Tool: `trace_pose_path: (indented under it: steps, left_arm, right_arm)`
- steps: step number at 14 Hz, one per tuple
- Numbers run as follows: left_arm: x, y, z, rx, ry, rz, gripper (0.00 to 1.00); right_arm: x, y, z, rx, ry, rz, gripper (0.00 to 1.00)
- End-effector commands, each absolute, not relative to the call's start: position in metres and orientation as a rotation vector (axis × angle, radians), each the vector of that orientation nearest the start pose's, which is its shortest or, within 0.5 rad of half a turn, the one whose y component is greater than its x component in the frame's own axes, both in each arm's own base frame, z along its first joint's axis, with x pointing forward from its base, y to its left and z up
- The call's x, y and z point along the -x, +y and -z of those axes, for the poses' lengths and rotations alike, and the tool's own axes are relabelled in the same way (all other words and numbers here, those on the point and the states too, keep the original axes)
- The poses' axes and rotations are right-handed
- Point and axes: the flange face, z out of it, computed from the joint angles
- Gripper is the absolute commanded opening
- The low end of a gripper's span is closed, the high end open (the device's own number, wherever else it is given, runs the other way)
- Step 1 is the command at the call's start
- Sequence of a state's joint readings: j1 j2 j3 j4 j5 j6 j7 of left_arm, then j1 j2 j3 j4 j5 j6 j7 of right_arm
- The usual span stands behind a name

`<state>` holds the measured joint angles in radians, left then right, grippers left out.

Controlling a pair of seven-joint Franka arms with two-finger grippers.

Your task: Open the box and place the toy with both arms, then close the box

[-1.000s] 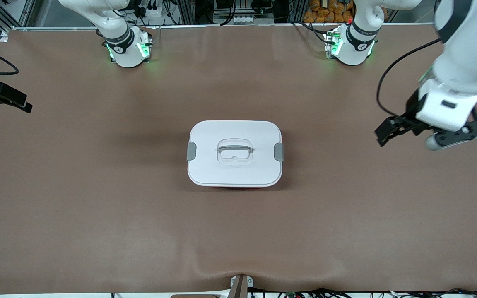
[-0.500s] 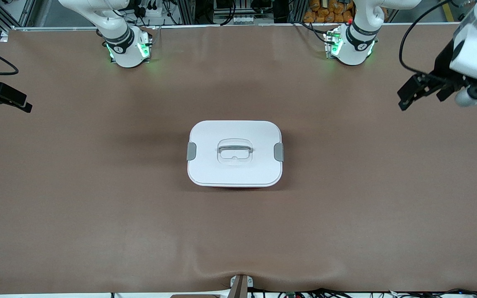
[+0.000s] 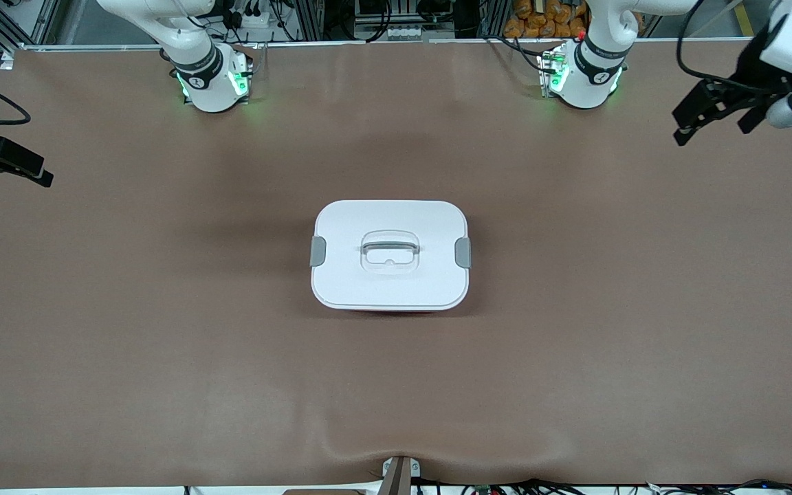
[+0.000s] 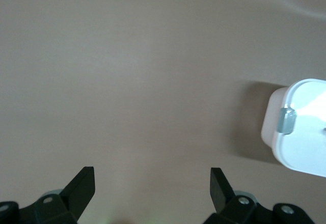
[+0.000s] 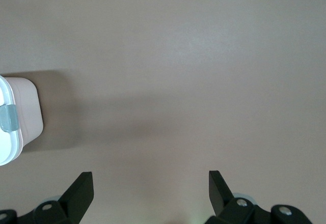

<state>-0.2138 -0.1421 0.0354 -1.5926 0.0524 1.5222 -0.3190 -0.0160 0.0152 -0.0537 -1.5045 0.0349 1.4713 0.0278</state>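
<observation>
The box (image 3: 390, 255) stands shut in the middle of the table, its white lid on with grey clips at both ends and the grey handle lying flat. A strip of pink tub shows under the lid. The toy is not in view. My left gripper (image 3: 711, 135) is open and empty, up over the table's edge at the left arm's end. In the left wrist view (image 4: 152, 183) the box (image 4: 300, 132) shows off to one side. My right gripper (image 3: 18, 180) is open and empty over the right arm's end. The right wrist view (image 5: 150, 186) shows one box end (image 5: 15, 122).
The brown table cover (image 3: 396, 385) is bare all round the box, with a small ripple at the edge nearest the front camera. The two arm bases (image 3: 212, 79) stand along the edge farthest from the front camera.
My left gripper has moved up and away from the box, toward the table corner at the left arm's end. The right gripper and the box have not moved.
</observation>
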Motion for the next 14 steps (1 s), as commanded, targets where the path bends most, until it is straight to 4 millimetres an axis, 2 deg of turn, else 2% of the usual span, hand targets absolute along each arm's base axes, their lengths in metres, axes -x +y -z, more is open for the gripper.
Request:
trace_pose_path:
  steps: [1, 5, 6, 8, 10, 11, 14]
  left_arm:
    - [-0.501, -0.043, -0.684, 3.109, -0.141, 0.124, 1.0]
    - [-0.531, 0.003, -0.687, 3.1, -0.153, 0.143, 1.0]
    - [-0.533, 0.009, -0.688, 3.098, -0.137, 0.147, 1.0]
    - [-0.534, 0.009, -0.688, 3.088, -0.138, 0.148, 1.0]
    - [-0.544, 0.006, -0.678, 3.099, -0.136, 0.121, 1.0]
    - [-0.544, 0.001, -0.688, 3.103, -0.136, 0.155, 1.0]
    - [-0.544, -0.01, -0.69, 3.125, -0.12, 0.155, 1.0]
  right_arm:
    - [-0.543, -0.037, -0.642, 3.102, 0.153, -0.07, 1.0]
    - [-0.543, -0.038, -0.642, 3.102, 0.155, -0.073, 1.0]
    - [-0.543, -0.038, -0.642, 3.102, 0.155, -0.073, 1.0]
    - [-0.543, -0.038, -0.642, 3.102, 0.155, -0.073, 1.0]
    - [-0.543, -0.038, -0.642, 3.102, 0.155, -0.073, 1.0]
    - [-0.543, -0.038, -0.642, 3.102, 0.155, -0.073, 1.0]
    - [-0.543, -0.038, -0.642, 3.102, 0.155, -0.073, 1.0]
